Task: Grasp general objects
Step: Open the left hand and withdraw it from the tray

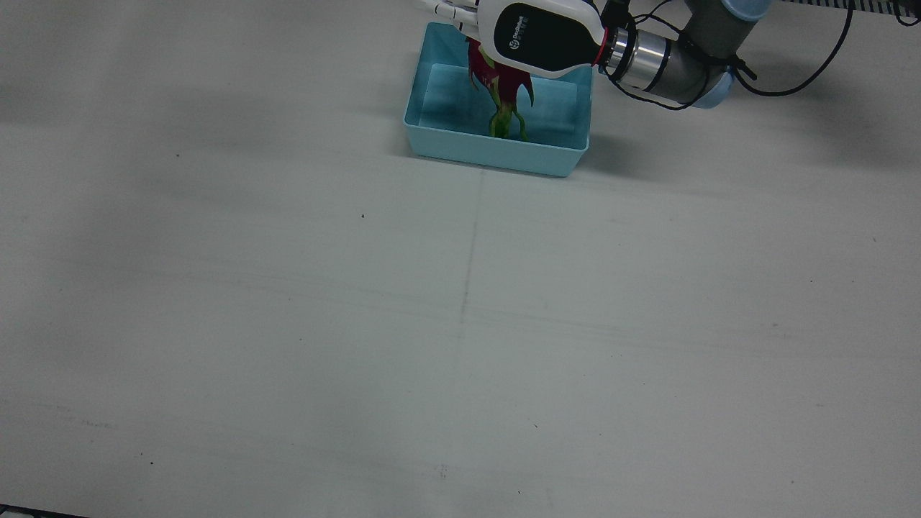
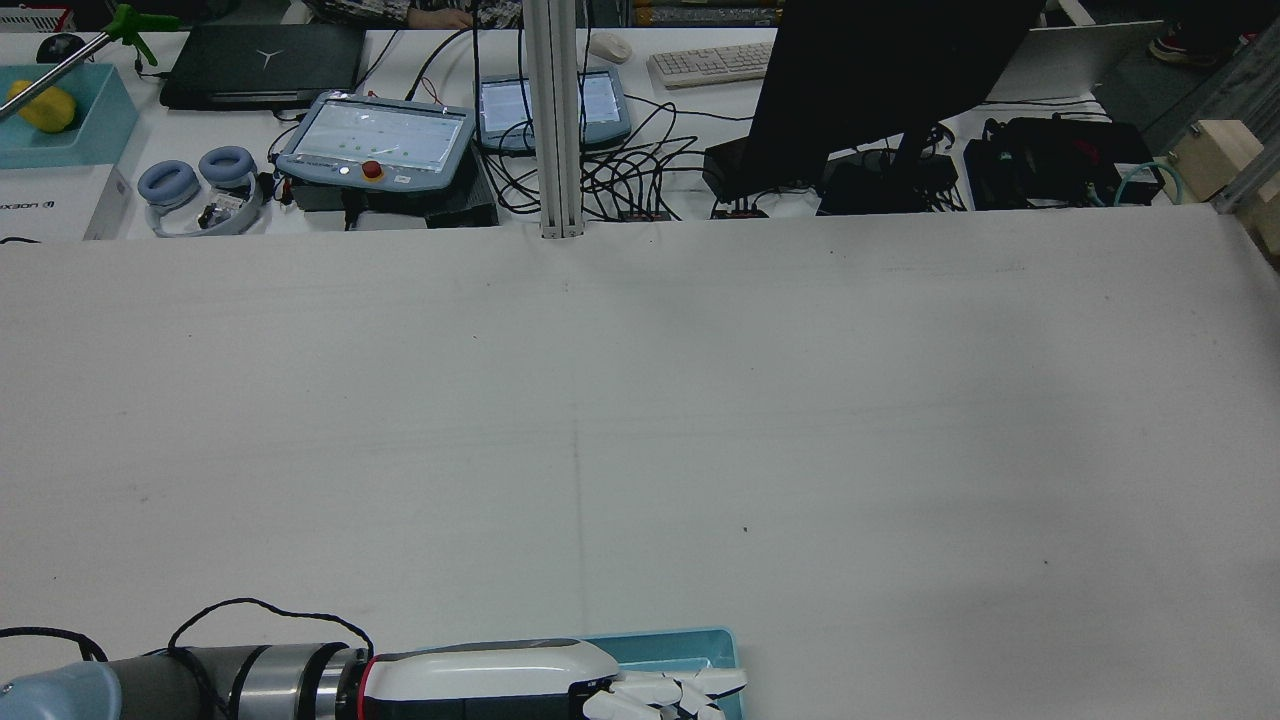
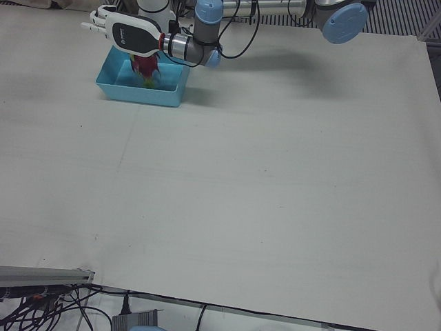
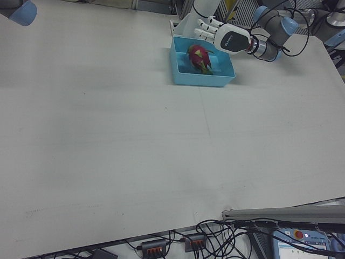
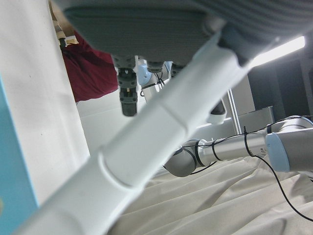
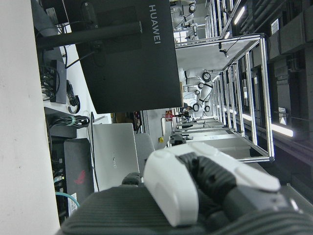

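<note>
1. Over the blue bin (image 4: 200, 80) — left hand (image 4: 223, 34), fingers spread, holding nothing.
2. Inside bin: dragon fruit (image 4: 199, 56), resting on the floor, just below the palm.
3. Step judged: release done or grasp pending — next, lift clear or close.
4. Right hand (image 6: 195, 186): open, empty.

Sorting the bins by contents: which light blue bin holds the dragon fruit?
The bin on the robot's table, under the left hand, holds the dragon fruit. The other bin, on the far desk in the rear view, holds something yellow.
</note>
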Controlling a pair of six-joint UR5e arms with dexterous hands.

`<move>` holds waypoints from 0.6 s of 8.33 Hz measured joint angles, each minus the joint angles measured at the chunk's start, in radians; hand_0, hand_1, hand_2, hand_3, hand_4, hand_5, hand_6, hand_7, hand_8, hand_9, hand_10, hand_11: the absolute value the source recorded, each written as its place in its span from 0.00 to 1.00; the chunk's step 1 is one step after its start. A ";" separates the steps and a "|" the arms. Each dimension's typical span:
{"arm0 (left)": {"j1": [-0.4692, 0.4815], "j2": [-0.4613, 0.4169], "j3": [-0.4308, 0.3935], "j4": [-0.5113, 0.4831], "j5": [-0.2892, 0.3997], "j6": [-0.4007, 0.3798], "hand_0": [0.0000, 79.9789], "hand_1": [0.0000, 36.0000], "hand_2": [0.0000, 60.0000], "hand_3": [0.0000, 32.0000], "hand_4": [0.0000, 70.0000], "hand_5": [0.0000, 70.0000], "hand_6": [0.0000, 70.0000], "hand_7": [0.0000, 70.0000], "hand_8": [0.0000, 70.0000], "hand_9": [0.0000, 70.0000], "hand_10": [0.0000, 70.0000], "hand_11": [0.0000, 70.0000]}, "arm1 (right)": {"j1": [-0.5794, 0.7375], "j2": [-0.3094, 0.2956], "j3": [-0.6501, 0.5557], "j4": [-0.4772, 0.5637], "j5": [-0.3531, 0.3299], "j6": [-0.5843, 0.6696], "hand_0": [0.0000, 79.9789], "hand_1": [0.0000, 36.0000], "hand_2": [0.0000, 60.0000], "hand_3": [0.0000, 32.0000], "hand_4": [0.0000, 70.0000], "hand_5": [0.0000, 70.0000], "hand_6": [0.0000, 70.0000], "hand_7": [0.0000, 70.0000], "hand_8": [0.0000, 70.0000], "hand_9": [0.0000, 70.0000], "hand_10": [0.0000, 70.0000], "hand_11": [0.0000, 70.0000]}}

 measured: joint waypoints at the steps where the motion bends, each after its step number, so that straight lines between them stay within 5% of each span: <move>1: -0.002 0.043 -0.005 -0.036 -0.016 -0.003 1.00 1.00 1.00 0.00 0.00 1.00 0.00 0.62 0.00 0.10 0.00 0.00 | 0.000 0.000 0.000 0.000 0.000 0.000 0.00 0.00 0.00 0.00 0.00 0.00 0.00 0.00 0.00 0.00 0.00 0.00; 4: -0.057 0.107 -0.009 -0.091 -0.054 -0.010 1.00 1.00 1.00 0.00 0.00 1.00 0.01 0.85 0.00 0.15 0.00 0.06 | 0.000 0.000 0.000 0.000 0.000 0.000 0.00 0.00 0.00 0.00 0.00 0.00 0.00 0.00 0.00 0.00 0.00 0.00; 5: -0.109 0.110 -0.009 -0.073 -0.057 -0.014 1.00 1.00 1.00 0.00 0.00 1.00 0.11 0.97 0.01 0.17 0.04 0.14 | 0.000 0.000 0.000 0.000 0.000 0.000 0.00 0.00 0.00 0.00 0.00 0.00 0.00 0.00 0.00 0.00 0.00 0.00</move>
